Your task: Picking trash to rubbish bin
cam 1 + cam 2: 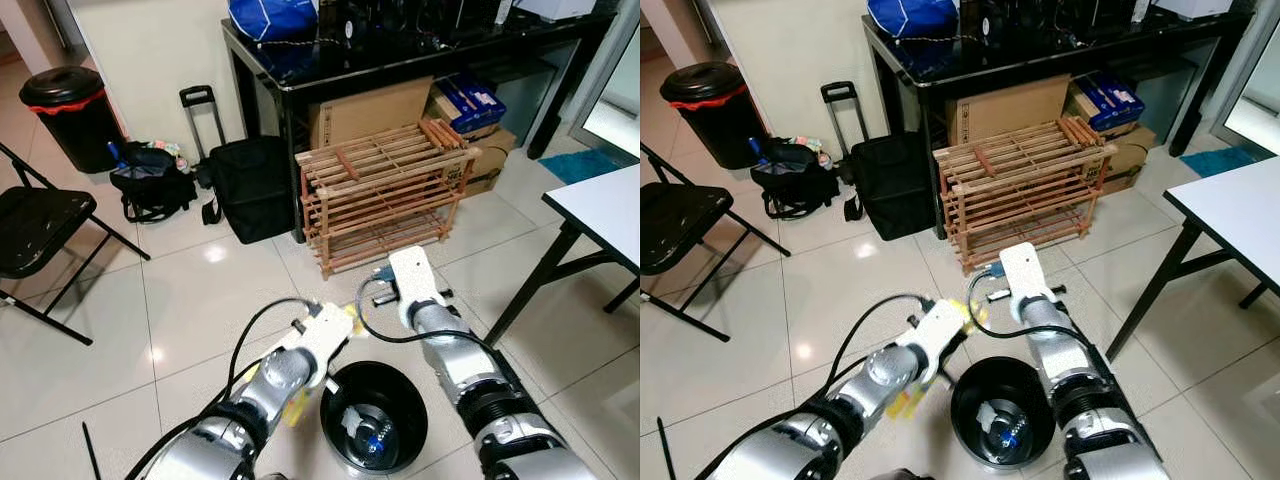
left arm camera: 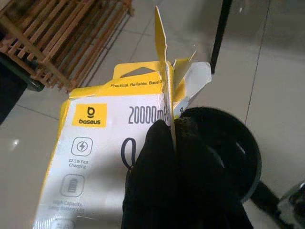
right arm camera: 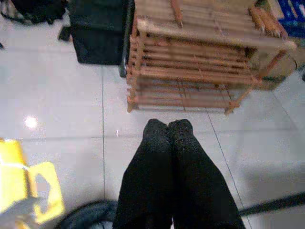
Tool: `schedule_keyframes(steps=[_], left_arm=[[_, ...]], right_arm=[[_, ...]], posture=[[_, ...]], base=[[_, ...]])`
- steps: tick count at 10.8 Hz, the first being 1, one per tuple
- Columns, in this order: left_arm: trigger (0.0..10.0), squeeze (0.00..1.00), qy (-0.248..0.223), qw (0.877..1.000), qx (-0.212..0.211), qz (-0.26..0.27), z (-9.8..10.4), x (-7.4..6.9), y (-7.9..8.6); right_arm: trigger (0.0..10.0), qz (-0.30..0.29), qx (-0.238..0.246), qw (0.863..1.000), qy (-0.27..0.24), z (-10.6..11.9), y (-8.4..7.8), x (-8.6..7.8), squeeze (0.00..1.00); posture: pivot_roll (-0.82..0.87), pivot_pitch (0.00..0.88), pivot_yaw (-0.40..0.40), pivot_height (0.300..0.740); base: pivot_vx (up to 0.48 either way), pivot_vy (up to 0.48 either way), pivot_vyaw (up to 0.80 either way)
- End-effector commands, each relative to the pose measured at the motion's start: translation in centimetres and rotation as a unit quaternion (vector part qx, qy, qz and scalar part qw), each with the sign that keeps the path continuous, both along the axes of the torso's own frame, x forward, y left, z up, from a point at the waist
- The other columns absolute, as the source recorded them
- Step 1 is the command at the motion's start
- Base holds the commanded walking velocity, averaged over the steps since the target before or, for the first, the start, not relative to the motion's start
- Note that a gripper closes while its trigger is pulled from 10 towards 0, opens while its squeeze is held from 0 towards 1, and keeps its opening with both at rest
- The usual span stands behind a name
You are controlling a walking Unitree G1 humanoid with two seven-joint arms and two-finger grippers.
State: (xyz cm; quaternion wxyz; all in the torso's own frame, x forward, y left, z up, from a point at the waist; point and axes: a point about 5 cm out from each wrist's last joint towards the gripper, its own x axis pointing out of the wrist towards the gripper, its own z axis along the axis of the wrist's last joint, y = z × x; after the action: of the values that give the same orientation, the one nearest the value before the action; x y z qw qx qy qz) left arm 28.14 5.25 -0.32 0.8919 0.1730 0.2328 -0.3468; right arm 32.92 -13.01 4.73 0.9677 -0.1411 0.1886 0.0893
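Two silver arms reach forward over a pale tiled floor (image 1: 200,290). The left gripper (image 2: 171,131) has its jaws pinched tight on a flap of a yellow and white cardboard box (image 2: 95,157), torn open at the top and printed with "baseus" and "20000m". In the left wrist view the box hangs beside the fingers (image 2: 157,171), just next to the rim of the small black bin (image 1: 373,415). From the head the box shows as a yellow edge (image 1: 352,318) at the end of the left arm, just off the bin's far-left rim.

The bin stands on the floor between the two arms, and some crumpled plastic with a blue bit (image 1: 372,432) lies at its bottom.

The right gripper (image 3: 167,126) hovers with its jaws pressed together and nothing between them, pointing toward a wooden slatted rack (image 1: 385,190). A corner of the yellow box (image 3: 28,191) shows beside it in the right wrist view.

Behind the rack stand cardboard boxes (image 1: 370,110) under a dark counter (image 1: 400,50). A black wheeled bag (image 1: 250,185) sits left of the rack, a smaller black bag (image 1: 150,185) further left, and a larger black lidded bin with a red liner (image 1: 70,110) by the wall. A black folding chair (image 1: 40,235) is at far left; a white table (image 1: 605,210) at far right.
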Motion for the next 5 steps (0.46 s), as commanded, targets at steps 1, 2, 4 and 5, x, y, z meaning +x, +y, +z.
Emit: schedule_keyframes(steps=[1,2,4,5], left_arm=[[10.0,0.0,-0.005,1.0,0.011,-0.008,-0.2,-0.2,0.1],[10.0,0.0,-0.01,1.0,0.015,-0.018,-0.2,-0.4,-0.1],[10.0,0.0,-0.015,1.0,0.015,-0.021,-0.2,-0.4,-0.4],[10.0,0.0,-0.017,1.0,0.014,-0.02,-0.1,-0.3,-0.5]], right_arm=[[10.0,-0.005,-0.006,1.0,0.014,-0.2,-0.4,0.2,0.0],[10.0,-0.003,-0.018,1.0,0.025,-0.5,-0.8,0.2,0.0],[10.0,-0.012,-0.039,0.998,0.046,-1.0,-2.6,0.3,0.0],[10.0,-0.025,-0.05,0.997,0.06,-1.4,-4.0,0.1,0.0]], posture=[[-0.05,0.015,0.065,0.74],[-0.05,0.011,0.06,0.74],[-0.05,0.007,0.054,0.74],[-0.04,0.004,0.046,0.74]], base=[[0.0,0.0,0.0],[0.0,0.0,0.0],[0.0,0.0,0.0],[0.0,0.0,0.0]])
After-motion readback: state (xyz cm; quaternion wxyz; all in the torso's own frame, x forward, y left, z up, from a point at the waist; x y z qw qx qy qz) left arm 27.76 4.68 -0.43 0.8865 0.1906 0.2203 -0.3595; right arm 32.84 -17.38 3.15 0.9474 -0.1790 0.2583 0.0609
